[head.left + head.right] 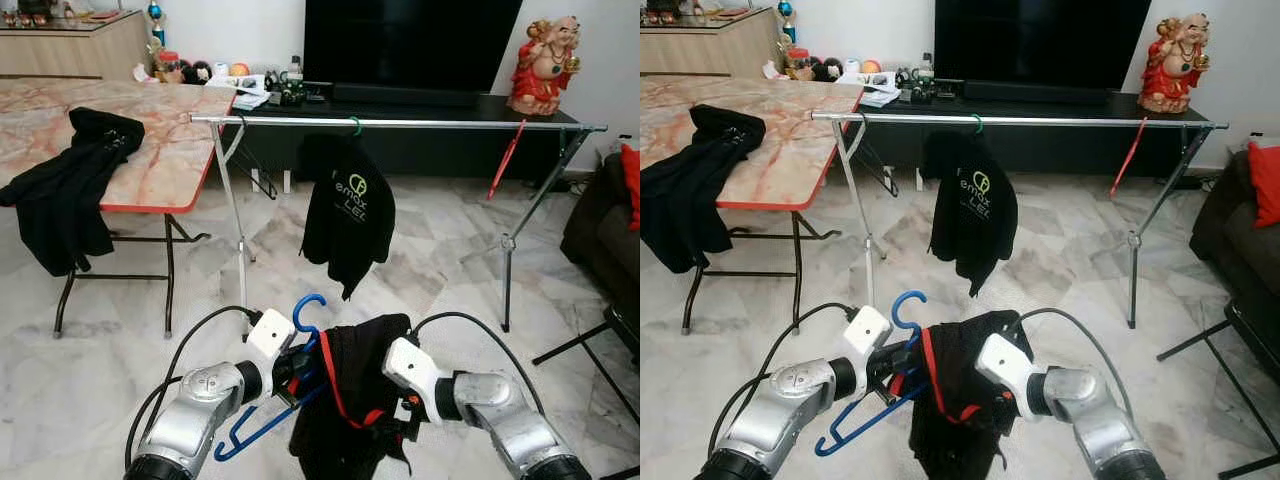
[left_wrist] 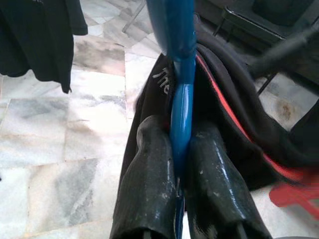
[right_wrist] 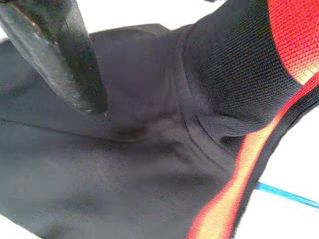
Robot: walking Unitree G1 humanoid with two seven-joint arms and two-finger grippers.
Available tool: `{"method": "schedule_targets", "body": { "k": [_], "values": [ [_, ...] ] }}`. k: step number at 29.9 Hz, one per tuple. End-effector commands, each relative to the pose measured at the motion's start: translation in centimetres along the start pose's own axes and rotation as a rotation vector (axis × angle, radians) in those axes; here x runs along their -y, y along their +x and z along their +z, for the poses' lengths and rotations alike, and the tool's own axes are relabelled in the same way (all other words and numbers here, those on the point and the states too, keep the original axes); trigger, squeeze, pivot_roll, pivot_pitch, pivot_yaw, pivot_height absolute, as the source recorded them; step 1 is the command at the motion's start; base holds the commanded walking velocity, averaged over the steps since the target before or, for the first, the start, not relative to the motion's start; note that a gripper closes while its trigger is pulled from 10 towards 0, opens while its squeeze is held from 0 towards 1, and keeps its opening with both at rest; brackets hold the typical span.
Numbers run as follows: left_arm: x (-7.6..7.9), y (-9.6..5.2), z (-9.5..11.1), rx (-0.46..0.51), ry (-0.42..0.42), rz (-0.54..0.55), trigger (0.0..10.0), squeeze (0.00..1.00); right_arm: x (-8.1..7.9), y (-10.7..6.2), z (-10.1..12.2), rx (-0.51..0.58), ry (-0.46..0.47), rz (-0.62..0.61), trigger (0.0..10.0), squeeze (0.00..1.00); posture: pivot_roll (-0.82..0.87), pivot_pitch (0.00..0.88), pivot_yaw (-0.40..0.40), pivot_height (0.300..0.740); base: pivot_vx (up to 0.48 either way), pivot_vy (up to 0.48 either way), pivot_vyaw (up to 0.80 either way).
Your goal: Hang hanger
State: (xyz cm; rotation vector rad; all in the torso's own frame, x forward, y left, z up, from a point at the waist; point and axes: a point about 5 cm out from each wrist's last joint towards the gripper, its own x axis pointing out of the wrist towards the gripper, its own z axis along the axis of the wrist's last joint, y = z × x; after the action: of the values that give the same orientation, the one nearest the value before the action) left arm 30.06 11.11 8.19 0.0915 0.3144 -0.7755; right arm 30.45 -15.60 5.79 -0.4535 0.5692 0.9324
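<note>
My left gripper [image 1: 300, 365] is shut on a blue plastic hanger [image 1: 309, 304], low in front of me; its fingers [image 2: 149, 169] clamp the hanger's stem [image 2: 182, 74]. A black shirt with red trim [image 1: 350, 410] is draped over the hanger and hangs down between my arms. On the shirt's right side is my right gripper [image 1: 388, 402], shut on the cloth. One of its fingers [image 3: 65, 64] lies on the fabric [image 3: 149, 164] and the other is hidden by it. The metal clothes rail [image 1: 400, 123] stands further ahead, above gripper height.
On the rail hang a black shirt [image 1: 348, 215] on a green hanger and a bare red hanger [image 1: 505, 160]. A marble-topped table [image 1: 160, 150] with a black garment [image 1: 65, 190] stands left. A dark sofa [image 1: 600, 220] and a folding frame [image 1: 590, 340] are on the right.
</note>
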Motion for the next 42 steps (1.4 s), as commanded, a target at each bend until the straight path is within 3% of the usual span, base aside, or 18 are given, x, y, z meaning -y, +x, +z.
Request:
{"method": "schedule_targets", "body": {
  "k": [1, 4, 8, 18, 24, 26, 27, 29, 33, 37, 39, 42],
  "values": [
    [-0.3, 0.0, 0.9, 0.04, 0.013, 0.012, 10.0, 0.0, 1.4, -0.4, -0.5, -0.057, 0.015, -0.151, 10.0, 0.0, 0.11, 0.014, -0.06, 0.74, 0.0, 0.0, 0.0],
    [-0.6, 0.0, 1.1, 0.058, -0.007, 0.039, 10.0, 0.0, 0.7, -0.1, -1.1, -0.028, 0.121, -0.17, 10.0, 0.0, 0.11, 0.016, -0.062, 0.74, 0.0, 0.0, 0.0],
    [-0.8, 0.1, 1.5, 0.096, -0.046, 0.059, 10.0, 0.0, -1.2, 0.6, -1.7, 0.011, 0.162, -0.075, 10.0, 0.0, 0.11, 0.017, -0.061, 0.74, 0.0, 0.0, 0.0],
    [-1.2, 0.0, 3.1, 0.217, -0.166, 0.086, 10.0, 0.0, -4.0, 1.1, -3.8, -0.073, 0.114, 0.138, 10.0, 0.0, 0.11, 0.013, -0.064, 0.74, 0.0, 0.0, 0.0],
    [-1.4, -0.1, 2.9, 0.205, -0.145, 0.089, 10.0, 0.0, -2.9, 0.9, -3.4, -0.031, 0.119, 0.027, 10.0, 0.0, 0.11, 0.009, -0.065, 0.74, 0.0, 0.0, 0.0],
    [-1.5, -0.2, 2.7, 0.194, -0.134, 0.097, 10.0, 0.0, -1.9, 0.6, -2.8, 0.002, 0.114, -0.057, 10.0, 0.0, 0.11, 0.009, -0.065, 0.74, 0.0, 0.0, 0.0],
    [-1.5, -0.2, 2.6, 0.185, -0.126, 0.096, 10.0, 0.0, -0.3, 0.0, -2.2, 0.039, 0.126, -0.192, 10.0, 0.0, 0.11, 0.009, -0.065, 0.74, 0.0, 0.0, 0.0],
    [-1.5, -0.2, 2.5, 0.182, -0.125, 0.095, 10.0, 0.0, 0.7, -0.6, -1.6, 0.081, 0.168, -0.27, 10.0, 0.0, 0.11, 0.009, -0.065, 0.74, 0.0, 0.0, 0.0],
    [-1.5, -0.3, 2.0, 0.149, -0.094, 0.085, 10.0, 0.0, 2.7, -3.2, 2.2, 0.35, 0.176, -0.389, 10.0, 0.0, 0.1, 0.008, -0.062, 0.74, 0.0, 0.0, 0.0],
    [-1.2, -0.4, 1.1, 0.09, -0.023, 0.037, 10.0, 0.0, 4.3, -5.2, 4.7, 0.454, 0.122, -0.401, 10.0, 0.0, 0.09, 0.007, -0.06, 0.74, 0.0, 0.0, 0.0],
    [-1.0, -0.5, 0.9, 0.077, 0.001, 0.015, 10.0, 0.0, 4.4, -5.3, 5.0, 0.444, 0.088, -0.352, 10.0, 0.0, 0.09, 0.006, -0.059, 0.74, 0.0, 0.0, 0.0],
    [-1.0, -0.8, 0.6, 0.054, 0.068, -0.006, 10.0, 0.0, 4.2, -5.2, 5.0, 0.354, -0.042, -0.199, 10.0, 0.0, 0.09, 0.002, -0.06, 0.74, 0.0, 0.0, 0.0]
  ]
}}
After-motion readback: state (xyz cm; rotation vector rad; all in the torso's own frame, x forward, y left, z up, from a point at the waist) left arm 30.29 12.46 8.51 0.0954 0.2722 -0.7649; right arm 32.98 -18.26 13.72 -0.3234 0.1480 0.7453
